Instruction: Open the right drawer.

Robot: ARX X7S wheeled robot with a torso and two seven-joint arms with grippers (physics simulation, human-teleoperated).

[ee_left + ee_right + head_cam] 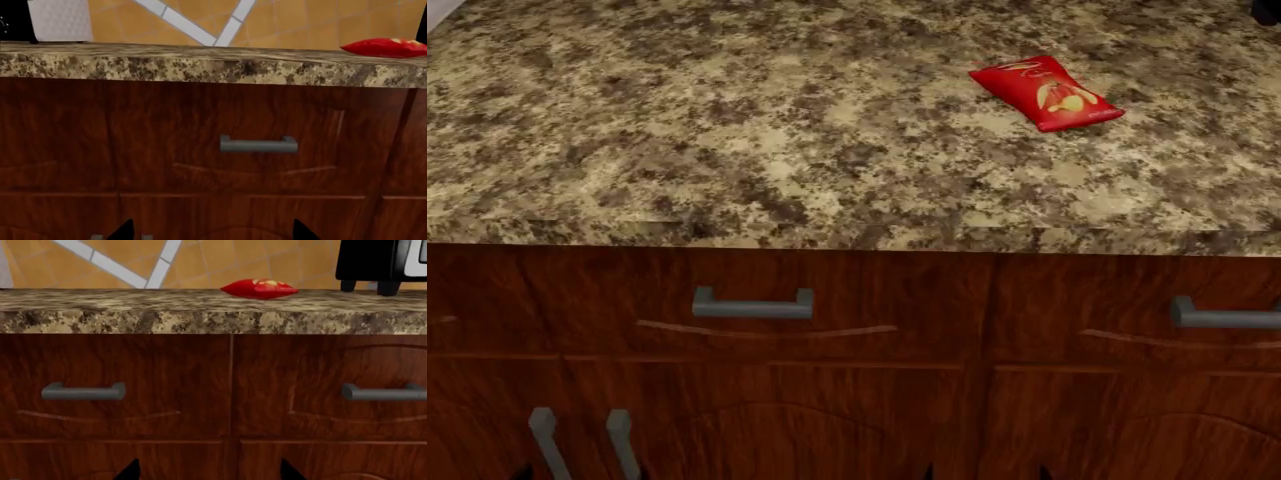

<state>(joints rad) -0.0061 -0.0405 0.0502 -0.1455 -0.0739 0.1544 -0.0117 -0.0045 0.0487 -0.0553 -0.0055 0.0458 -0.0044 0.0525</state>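
Observation:
The right drawer (1121,300) is the dark reddish-brown front at the right of the head view, shut, with a grey bar handle (1225,316) cut off by the frame edge. It also shows in the right wrist view (313,365) with its handle (383,392). The look-alike left drawer (868,290) has its own handle (751,303) and fills the left wrist view (167,125). My right gripper (210,472) is open and empty, a short way back from the cabinet, facing the seam between the drawers. My left gripper (212,232) is open and empty, facing the left drawer.
A speckled granite countertop (694,130) overhangs the drawers. A red chip bag (1046,92) lies on it at the back right. A black appliance (380,262) and a white object (60,20) stand by the tiled wall. Cabinet doors with upright grey handles (545,440) sit below.

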